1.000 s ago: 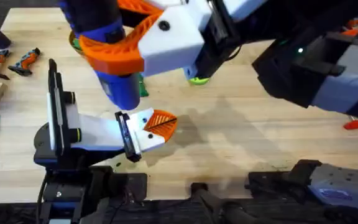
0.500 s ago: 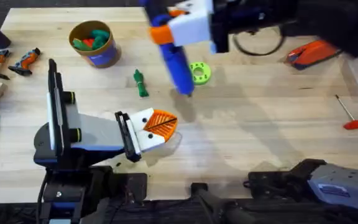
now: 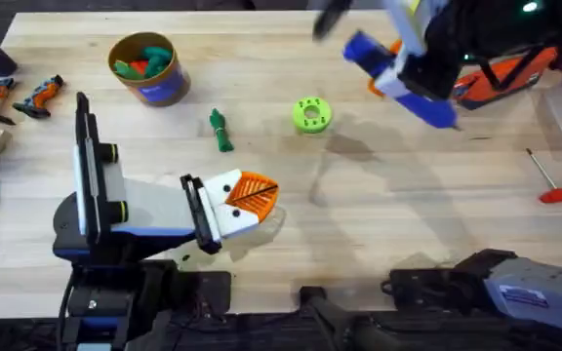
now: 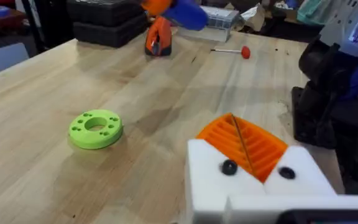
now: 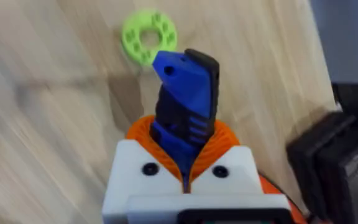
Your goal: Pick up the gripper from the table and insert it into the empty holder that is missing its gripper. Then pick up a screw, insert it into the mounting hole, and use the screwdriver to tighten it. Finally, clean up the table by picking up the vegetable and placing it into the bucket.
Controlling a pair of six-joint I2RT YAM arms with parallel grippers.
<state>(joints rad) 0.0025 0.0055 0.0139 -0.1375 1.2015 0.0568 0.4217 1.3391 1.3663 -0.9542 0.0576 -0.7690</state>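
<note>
My right gripper (image 3: 398,78) hangs over the far right of the table, shut on the blue screwdriver (image 3: 432,109), which sticks out past its orange pads (image 5: 143,132). Low at the front left, my left gripper (image 3: 247,198) is shut. Both its white finger blocks (image 4: 210,174) carry orange ribbed pads (image 4: 263,149) pressed together, with a black screw head (image 4: 229,167) in each block. The dark green vegetable (image 3: 221,130) lies on the table between the tan bucket (image 3: 154,90) and a lime-green disc (image 3: 310,114). An empty holder and a loose screw are out of view.
The bucket holds several toy items. An orange-and-black tool (image 3: 496,83) lies at the far right, and a thin red-handled tool (image 3: 549,185) near the right edge. Hand tools (image 3: 18,96) sit at the far left. Bare wood spans the middle of the table (image 3: 408,195).
My right arm has carried the screwdriver away from above the left gripper, down and toward the far right. The left arm has not moved.
</note>
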